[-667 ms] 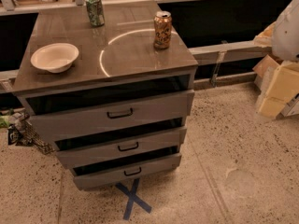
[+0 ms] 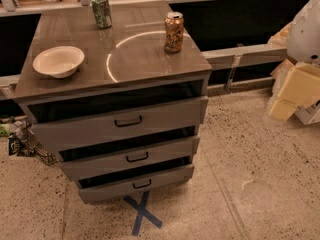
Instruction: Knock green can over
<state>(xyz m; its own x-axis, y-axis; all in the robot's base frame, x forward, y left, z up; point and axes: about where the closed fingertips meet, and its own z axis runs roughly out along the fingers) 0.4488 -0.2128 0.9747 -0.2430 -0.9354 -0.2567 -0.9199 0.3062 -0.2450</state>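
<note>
The green can has a green and white label and a silver top. It stands upright at the back of the grey drawer cabinet's top, left of centre. My gripper, cream coloured under a white arm part, hangs at the right edge of the view. It is higher than the cabinet's top, far to the right of the can and apart from everything on the cabinet.
An orange-gold can stands upright near the top's right edge. A white bowl sits at the front left. The cabinet's three drawers are slightly pulled out. A blue tape cross marks the speckled floor. A ledge runs behind the cabinet.
</note>
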